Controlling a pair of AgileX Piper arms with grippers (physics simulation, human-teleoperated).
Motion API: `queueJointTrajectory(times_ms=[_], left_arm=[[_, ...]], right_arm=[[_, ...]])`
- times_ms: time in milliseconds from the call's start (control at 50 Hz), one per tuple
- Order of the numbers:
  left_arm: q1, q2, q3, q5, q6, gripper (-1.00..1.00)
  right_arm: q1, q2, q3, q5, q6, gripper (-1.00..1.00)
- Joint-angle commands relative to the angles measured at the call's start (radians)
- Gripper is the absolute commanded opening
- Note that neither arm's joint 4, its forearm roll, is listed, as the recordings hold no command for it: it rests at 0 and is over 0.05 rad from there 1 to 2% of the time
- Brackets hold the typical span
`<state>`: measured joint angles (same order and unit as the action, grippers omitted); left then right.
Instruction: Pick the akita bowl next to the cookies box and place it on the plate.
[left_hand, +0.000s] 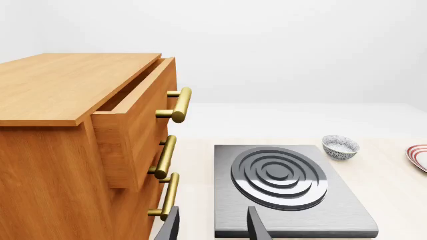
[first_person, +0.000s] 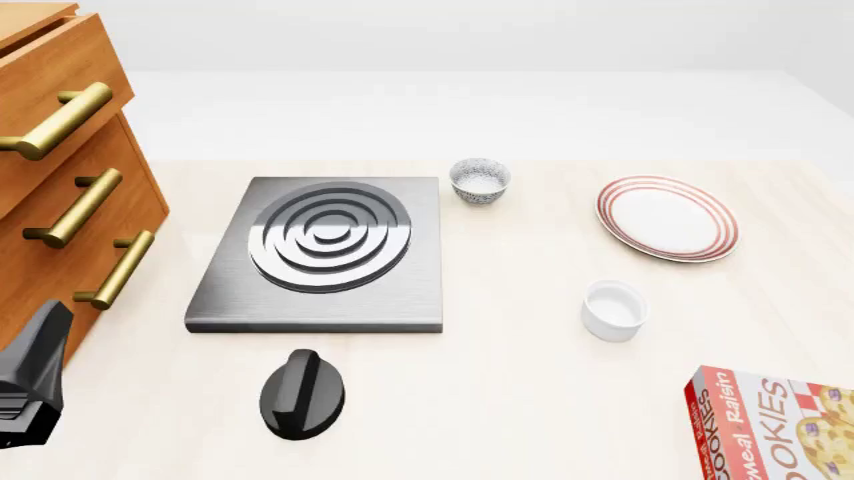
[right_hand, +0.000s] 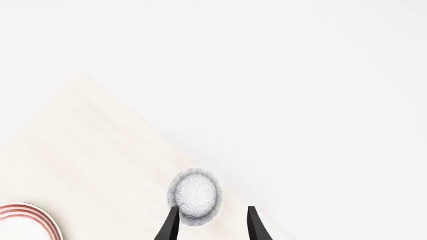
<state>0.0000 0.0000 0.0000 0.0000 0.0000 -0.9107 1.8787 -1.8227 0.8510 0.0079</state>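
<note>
Well, the right pincer (right_hand: 210, 222) has its two fingers apart and holds nothing. A speckled bowl (right_hand: 195, 196) sits on the table (right_hand: 87, 150) just past those fingers, close to the table's edge, and one finger covers a bit of its rim in that view. A slice of the plate (right_hand: 27, 220) shows near it there. The front view does not show this bowl or the right pincer, so I cannot tell how close the bowl is to the box (first_person: 774, 425). The box lies at the 5 o'clock corner of the front view, partly cut off. The plate (first_person: 666, 218) is bare and sits at 12 o'clock from the box. A white cup (first_person: 614, 310) stands at 7 o'clock from the plate. The other bowl (first_person: 479, 181) sits at 9 o'clock from the plate, just beside the far corner of the stove (first_person: 320, 250). A black knob (first_person: 302, 394) lies at 6 o'clock from the stove. The drawers (first_person: 60, 160) stand at 9 o'clock from the stove, with the top one pulled out a little. The left pincer (left_hand: 212, 220) also has its fingers apart and holds nothing, between the drawers and the stove.
</note>
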Motion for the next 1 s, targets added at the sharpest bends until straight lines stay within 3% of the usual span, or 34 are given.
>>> queueJointTrajectory(times_ms=[20,1000], left_arm=[[0.0,0.0,0.0,0.0,0.0,1.0],[0.0,0.0,0.0,0.0,0.0,1.0]], right_arm=[[-0.003,0.062,-0.011,-0.033,-0.014,1.0],[-0.003,0.228,0.16,-0.246,-0.085,1.0]])
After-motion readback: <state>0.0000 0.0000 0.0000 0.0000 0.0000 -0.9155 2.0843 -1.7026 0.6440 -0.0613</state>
